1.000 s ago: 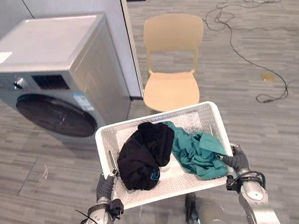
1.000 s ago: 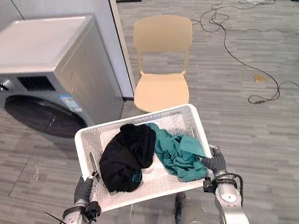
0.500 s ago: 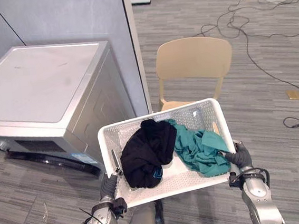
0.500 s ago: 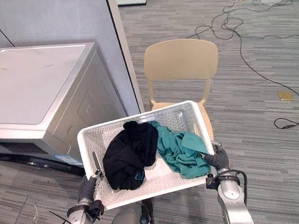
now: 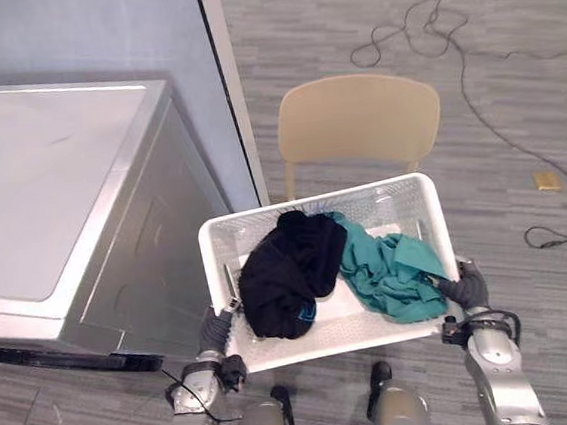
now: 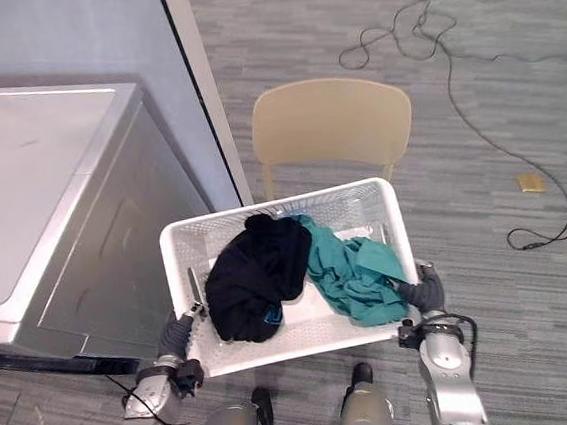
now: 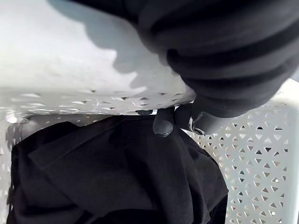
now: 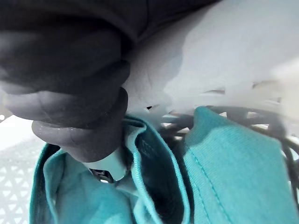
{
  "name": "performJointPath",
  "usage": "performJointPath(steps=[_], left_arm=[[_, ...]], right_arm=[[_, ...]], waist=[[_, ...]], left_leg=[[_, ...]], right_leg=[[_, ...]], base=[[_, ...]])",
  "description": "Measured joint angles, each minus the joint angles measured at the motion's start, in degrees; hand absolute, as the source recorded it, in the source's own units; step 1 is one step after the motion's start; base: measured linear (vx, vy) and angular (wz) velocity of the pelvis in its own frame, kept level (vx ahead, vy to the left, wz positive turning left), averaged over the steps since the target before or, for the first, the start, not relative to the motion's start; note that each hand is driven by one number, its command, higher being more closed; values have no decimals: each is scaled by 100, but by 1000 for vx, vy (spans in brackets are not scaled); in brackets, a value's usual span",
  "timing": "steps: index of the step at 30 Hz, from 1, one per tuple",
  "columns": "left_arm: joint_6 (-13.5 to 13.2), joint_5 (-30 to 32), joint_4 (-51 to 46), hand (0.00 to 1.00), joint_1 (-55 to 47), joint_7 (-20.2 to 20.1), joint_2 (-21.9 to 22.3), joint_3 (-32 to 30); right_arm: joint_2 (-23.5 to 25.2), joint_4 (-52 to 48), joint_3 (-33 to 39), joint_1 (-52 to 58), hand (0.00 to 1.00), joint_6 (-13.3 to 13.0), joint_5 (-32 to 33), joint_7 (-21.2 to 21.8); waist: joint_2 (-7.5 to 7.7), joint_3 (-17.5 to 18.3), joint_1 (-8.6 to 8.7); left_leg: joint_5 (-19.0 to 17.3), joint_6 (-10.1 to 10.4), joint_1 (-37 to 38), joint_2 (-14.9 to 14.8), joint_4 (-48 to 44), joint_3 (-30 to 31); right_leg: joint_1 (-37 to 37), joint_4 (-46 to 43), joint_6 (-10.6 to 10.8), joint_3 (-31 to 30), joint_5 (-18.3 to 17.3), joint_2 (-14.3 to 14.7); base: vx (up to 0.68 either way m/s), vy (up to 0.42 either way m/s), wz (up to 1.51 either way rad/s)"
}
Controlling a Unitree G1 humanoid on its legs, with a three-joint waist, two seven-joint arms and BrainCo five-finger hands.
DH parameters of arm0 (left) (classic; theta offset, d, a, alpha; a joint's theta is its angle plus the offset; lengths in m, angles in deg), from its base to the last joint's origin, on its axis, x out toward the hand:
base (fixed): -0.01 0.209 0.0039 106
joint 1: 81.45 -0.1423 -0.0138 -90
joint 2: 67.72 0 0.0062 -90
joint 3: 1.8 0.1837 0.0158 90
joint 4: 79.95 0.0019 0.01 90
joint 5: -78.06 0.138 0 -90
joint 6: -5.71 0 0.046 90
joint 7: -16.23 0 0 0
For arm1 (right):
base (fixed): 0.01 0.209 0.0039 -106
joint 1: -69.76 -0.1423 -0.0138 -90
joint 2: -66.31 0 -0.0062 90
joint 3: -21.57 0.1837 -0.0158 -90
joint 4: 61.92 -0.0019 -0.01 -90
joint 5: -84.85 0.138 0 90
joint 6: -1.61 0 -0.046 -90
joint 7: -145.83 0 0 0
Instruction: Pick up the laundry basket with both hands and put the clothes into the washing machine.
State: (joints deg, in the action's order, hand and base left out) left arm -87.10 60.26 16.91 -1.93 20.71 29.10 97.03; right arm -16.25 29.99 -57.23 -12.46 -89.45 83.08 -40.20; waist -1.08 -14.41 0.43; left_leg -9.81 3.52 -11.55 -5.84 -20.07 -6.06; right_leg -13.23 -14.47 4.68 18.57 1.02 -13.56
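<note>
The left hand and right hand clamp the side rims of the laundry basket at lower centre, clothes inside; it is best carried level toward the chair ahead.

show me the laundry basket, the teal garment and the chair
laundry basket (image 5: 388,204), left eye view, on its far mesh wall
teal garment (image 5: 395,277), left eye view, middle of the bunched cloth
chair (image 5: 361,130), left eye view, middle of the backrest
</note>
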Motion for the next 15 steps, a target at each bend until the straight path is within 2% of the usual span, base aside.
performJointPath(steps=[1,3,9,15], left_arm=[[4,0,8,100,43,7,5,19],[9,0,65,100,319,68,8,88],[-14,-10,392,100,1018,114,-19,207],[-33,-25,1630,100,2366,315,-304,302]], right_arm=[[-31,-9,10,-23,100,2,0,-1],[-86,-47,138,-146,100,4,3,-25],[-279,-34,206,-557,100,-8,12,-174],[-681,1440,-152,-1968,100,48,159,-501]], waist=[[-29,-24,47],[-42,-301,84],[-75,-611,66],[-77,-1122,76]], left_leg=[[36,57,-90,-40,35,58],[120,192,-114,-175,164,136],[168,232,-372,-225,221,-67],[252,153,-606,-175,196,-239]], right_leg=[[-53,29,-32,55,21,57],[-98,79,-114,148,46,238],[-502,171,-234,-29,122,353],[-819,220,-263,-269,337,353]], base=[[88,-207,15],[42,-172,1],[-22,-54,-20],[-63,11,-14]])
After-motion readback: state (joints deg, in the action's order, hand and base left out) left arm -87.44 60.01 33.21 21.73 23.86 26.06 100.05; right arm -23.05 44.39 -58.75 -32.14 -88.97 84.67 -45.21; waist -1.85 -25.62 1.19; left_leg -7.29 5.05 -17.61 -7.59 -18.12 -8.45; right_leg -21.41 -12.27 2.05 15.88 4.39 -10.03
